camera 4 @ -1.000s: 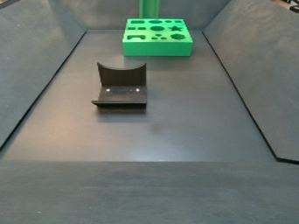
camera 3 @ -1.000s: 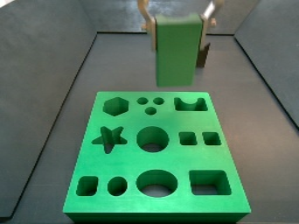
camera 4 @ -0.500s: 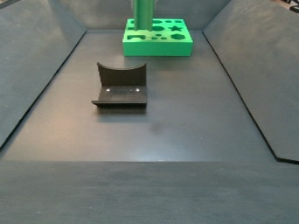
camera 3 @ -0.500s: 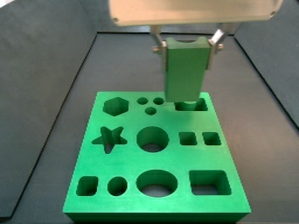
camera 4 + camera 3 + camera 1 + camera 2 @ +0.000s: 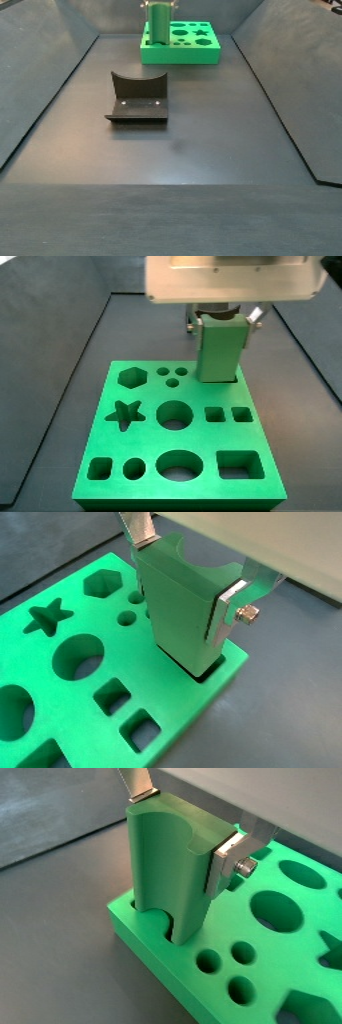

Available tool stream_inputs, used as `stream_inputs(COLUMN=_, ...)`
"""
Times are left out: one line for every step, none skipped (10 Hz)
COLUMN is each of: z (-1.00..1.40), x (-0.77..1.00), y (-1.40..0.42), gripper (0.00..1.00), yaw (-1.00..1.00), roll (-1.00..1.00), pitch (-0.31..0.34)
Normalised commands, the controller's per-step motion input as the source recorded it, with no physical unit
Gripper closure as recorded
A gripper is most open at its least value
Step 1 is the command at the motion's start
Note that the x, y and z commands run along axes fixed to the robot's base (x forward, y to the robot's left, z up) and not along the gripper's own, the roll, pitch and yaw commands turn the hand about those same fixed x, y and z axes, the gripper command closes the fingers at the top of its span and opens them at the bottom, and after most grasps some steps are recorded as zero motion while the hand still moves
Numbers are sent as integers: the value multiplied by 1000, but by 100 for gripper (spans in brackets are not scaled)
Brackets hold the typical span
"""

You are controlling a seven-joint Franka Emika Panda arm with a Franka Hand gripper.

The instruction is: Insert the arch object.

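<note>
The gripper (image 5: 187,577) is closed on the arch object (image 5: 181,612). One silver finger (image 5: 138,534) presses one side of the piece and the second finger (image 5: 227,610) presses the opposite side, both near its top. The arch object is a tall green block with a rounded groove along one face, which shows in a wrist view (image 5: 167,868). It stands upright between the fingers, and its lower end sits in a hole at a corner of the green board (image 5: 201,702).

In a side view the gripper (image 5: 221,318) hangs under the pale wrist housing (image 5: 234,276), with the arch object (image 5: 219,354) straight below it over the far right corner of the board (image 5: 147,441). The board's other holes are a hexagon, three small dots, a star, ovals, circles and squares.

In a side view from farther off, the arch object (image 5: 158,25) rises from the board (image 5: 181,55) at the far end of the dark floor (image 5: 201,150). The fixture (image 5: 136,97) stands well apart from the board, nearer the camera.
</note>
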Motion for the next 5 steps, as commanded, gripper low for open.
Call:
stream_inputs(z=-346, x=334, y=0, gripper=100, yaw=-189, roll=34, pitch=63)
stream_inputs(z=-463, x=280, y=-43, gripper=100, yaw=-251, roll=30, pitch=21)
stream_inputs(z=-671, x=157, y=-66, gripper=100, yaw=-226, roll=24, pitch=0)
stream_inputs(z=-1000, x=0, y=-80, gripper=100, yaw=-157, roll=6, pitch=-64)
stream_inputs(z=-1000, x=0, y=-83, gripper=100, yaw=-169, roll=0, pitch=-76)
